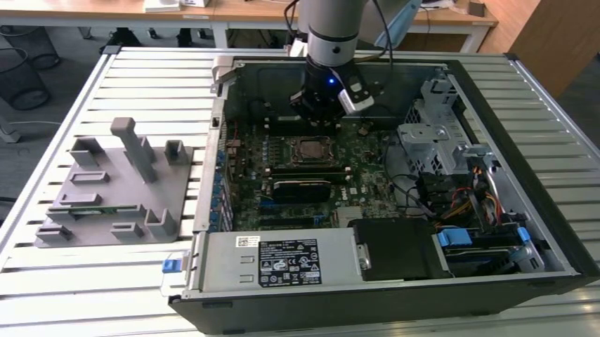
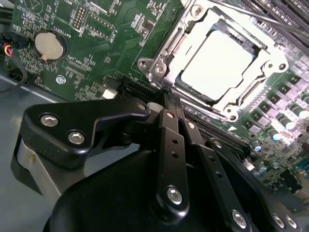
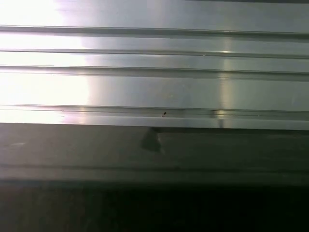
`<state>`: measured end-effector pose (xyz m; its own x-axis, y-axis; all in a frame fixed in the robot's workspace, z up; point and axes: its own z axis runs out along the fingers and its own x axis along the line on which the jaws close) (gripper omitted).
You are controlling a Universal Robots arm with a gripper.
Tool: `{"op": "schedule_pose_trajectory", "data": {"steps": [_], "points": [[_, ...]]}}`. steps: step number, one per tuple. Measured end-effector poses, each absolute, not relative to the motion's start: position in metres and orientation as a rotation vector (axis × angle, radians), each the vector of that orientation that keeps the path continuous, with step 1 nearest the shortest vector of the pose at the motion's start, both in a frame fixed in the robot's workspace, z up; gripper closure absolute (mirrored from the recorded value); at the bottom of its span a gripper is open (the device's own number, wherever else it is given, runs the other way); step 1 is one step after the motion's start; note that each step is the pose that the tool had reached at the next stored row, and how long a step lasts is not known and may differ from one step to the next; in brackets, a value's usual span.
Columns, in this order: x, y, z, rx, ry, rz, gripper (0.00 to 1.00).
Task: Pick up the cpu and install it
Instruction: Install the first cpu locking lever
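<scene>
I see the slatted aluminium table carrying the open black computer case, its green motherboard dense with parts. On the exterior view's left a grey plastic fixture plate with upright blocks holds a thin green memory stick. The arm hangs inside the case, just behind the socket. In the second wrist view the gripper has its black fingers pressed together, holding nothing. Near its tips the cpu, pale and smooth, sits in the metal socket frame. A round coin cell shines nearby. The first wrist view gives ribbed metal slats.
</scene>
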<state>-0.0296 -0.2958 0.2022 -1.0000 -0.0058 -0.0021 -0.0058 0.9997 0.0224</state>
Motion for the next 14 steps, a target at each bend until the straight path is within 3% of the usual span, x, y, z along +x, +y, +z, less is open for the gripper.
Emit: {"op": "schedule_pose_trajectory", "data": {"steps": [14], "points": [[-0.0296, -0.2995, 0.2022, -0.009, 3.139, 0.035, 0.89]]}}
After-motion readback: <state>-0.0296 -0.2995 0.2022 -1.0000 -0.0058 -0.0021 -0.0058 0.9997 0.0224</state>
